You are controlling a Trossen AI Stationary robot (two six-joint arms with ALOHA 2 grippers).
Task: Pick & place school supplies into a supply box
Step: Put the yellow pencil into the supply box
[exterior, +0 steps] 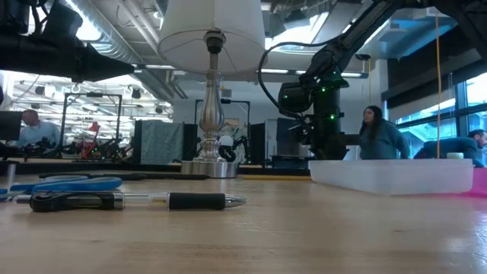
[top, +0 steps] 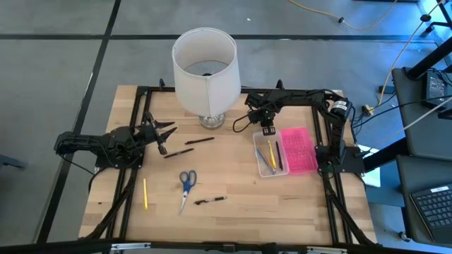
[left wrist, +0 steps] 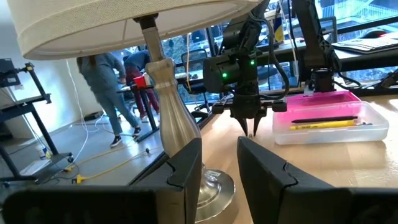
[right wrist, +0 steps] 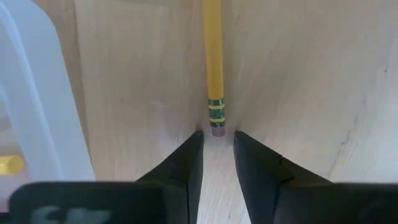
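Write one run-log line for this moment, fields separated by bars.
right gripper: open over pencil beside supply box | left gripper: open, near lamp | scissors: on table

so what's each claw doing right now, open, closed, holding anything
Left claw: open, empty, near the lamp.
Right claw: open, fingertips straddling the eraser end of a yellow pencil, not clamped.

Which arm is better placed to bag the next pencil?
Right. The right gripper hangs open just above a yellow pencil's eraser end, beside the supply box. The left gripper is near the dark pens.
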